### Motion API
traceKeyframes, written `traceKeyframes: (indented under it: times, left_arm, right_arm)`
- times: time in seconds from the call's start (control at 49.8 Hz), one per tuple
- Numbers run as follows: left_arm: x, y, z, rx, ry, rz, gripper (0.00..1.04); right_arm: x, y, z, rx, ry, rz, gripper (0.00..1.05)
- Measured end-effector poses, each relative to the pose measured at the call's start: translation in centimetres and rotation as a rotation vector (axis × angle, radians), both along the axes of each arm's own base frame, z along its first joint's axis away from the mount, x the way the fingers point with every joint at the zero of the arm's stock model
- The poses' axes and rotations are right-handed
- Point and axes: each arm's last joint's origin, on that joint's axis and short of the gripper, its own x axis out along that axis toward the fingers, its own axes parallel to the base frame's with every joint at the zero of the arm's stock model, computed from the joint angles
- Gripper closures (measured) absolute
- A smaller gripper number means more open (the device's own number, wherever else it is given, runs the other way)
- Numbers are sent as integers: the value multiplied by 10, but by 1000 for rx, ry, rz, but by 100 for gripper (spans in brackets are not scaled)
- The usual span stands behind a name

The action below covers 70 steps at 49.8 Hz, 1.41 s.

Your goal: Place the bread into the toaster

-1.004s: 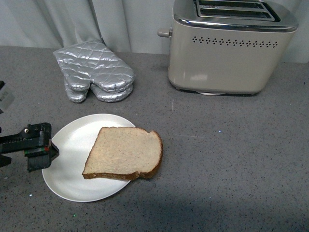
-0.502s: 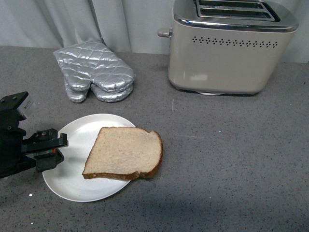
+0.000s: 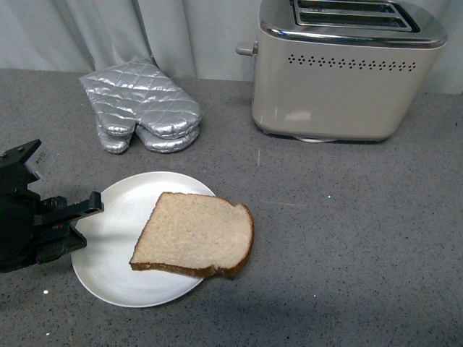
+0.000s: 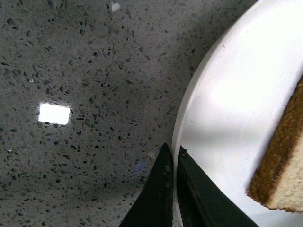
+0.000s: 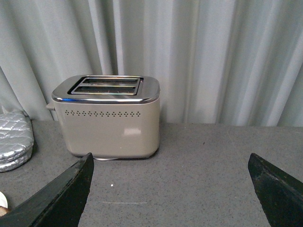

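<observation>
A slice of brown-crusted bread (image 3: 195, 235) lies on a white plate (image 3: 119, 278) at the near left of the grey counter, its right edge overhanging the plate. My left gripper (image 3: 85, 220) is shut on the plate's left rim. In the left wrist view the two dark fingers of the left gripper (image 4: 173, 149) pinch the plate's thin rim (image 4: 189, 118), with the bread's crust (image 4: 284, 175) beside them. The beige toaster (image 3: 340, 79) stands at the back right, both slots empty. My right gripper (image 5: 170, 161) is open and faces the toaster (image 5: 111, 120) from a distance; it is outside the front view.
A silver quilted oven mitt (image 3: 141, 105) lies at the back left, left of the toaster, and also shows in the right wrist view (image 5: 14, 139). A grey curtain (image 3: 188, 29) hangs behind the counter. The toaster's lever knob (image 3: 246, 49) sticks out on its left side.
My left gripper has moved in and shut on the plate's rim. The plate and bread have shifted slightly right and toward the counter's front.
</observation>
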Motion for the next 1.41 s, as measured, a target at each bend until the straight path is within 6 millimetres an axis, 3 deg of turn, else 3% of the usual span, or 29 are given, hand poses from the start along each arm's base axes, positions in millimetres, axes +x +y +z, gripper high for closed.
traceKeyframes:
  times: [0.221, 0.362, 0.462, 0.984, 1.165, 1.286, 1.406]
  left_arm:
    - [-1, -18, 22, -114, -32, 12, 102]
    - [7, -45, 36, -197, -67, 10, 102]
    - [17, -76, 41, -236, -78, -15, 102]
    - [49, -201, 4, -219, 18, -132, 102]
    - [53, -220, -1, -234, 27, -100, 102]
    - [54, -218, 2, -276, 23, -35, 78]
    - [51, -201, 20, -253, -75, 52, 55]
  right_arm:
    - [0, 0, 0, 0, 0, 0, 10]
    - [0, 0, 0, 0, 0, 0, 10]
    - [0, 0, 0, 0, 0, 0, 10]
    - [0, 0, 0, 0, 0, 0, 10]
    - [0, 0, 0, 0, 0, 0, 10]
    - [0, 0, 0, 0, 0, 0, 10]
    - [0, 0, 0, 0, 0, 0, 10]
